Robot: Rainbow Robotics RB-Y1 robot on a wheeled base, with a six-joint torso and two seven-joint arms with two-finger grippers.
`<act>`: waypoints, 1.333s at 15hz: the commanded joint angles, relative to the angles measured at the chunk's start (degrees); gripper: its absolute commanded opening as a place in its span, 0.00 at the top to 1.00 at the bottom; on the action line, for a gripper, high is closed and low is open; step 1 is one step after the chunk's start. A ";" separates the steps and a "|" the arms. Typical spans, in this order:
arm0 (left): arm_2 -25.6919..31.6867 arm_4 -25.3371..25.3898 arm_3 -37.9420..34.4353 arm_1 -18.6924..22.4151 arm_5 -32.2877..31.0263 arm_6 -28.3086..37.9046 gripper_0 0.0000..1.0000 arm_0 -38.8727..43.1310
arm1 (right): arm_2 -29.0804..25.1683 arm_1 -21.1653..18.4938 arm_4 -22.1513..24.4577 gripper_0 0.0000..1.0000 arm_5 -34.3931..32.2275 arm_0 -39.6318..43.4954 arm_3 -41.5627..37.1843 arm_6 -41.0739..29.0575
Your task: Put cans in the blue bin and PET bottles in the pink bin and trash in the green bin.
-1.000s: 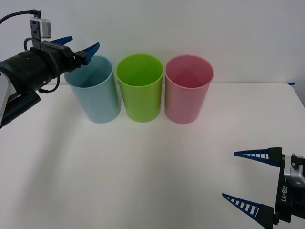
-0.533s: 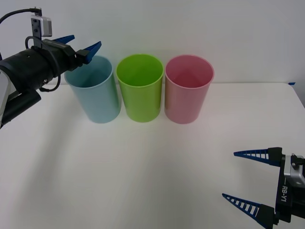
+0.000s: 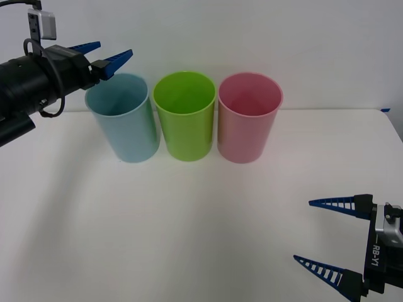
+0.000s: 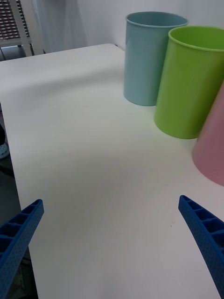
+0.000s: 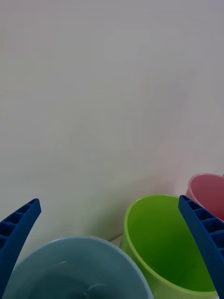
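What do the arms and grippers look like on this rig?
Both grippers have two blue, ribbed, tapering fingers. The left gripper sits on a black cylindrical arm carrying a small grey-white camera box on a bracket and a looped black cable. The right gripper has a grey-and-black wrist body printed "RB-Y1" in white.

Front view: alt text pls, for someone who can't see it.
Three bins stand in a row on a white table: blue bin, green bin, pink bin. The left hand hovers open above the blue bin's rim; the right hand waits open, near right.
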 commanded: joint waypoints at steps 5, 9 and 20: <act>1.12 10.92 -13.25 7.67 -0.18 -0.82 0.00 12.46 | 0.00 0.00 0.00 0.00 0.00 0.00 0.00 0.00; 8.50 11.89 -20.54 7.85 -7.56 -1.52 0.00 21.69 | 0.00 0.00 0.00 0.00 0.00 0.00 0.00 0.00; 20.19 10.57 -31.79 2.40 -21.53 -3.02 0.00 45.34 | 0.00 0.00 0.00 0.00 0.00 0.00 0.00 0.00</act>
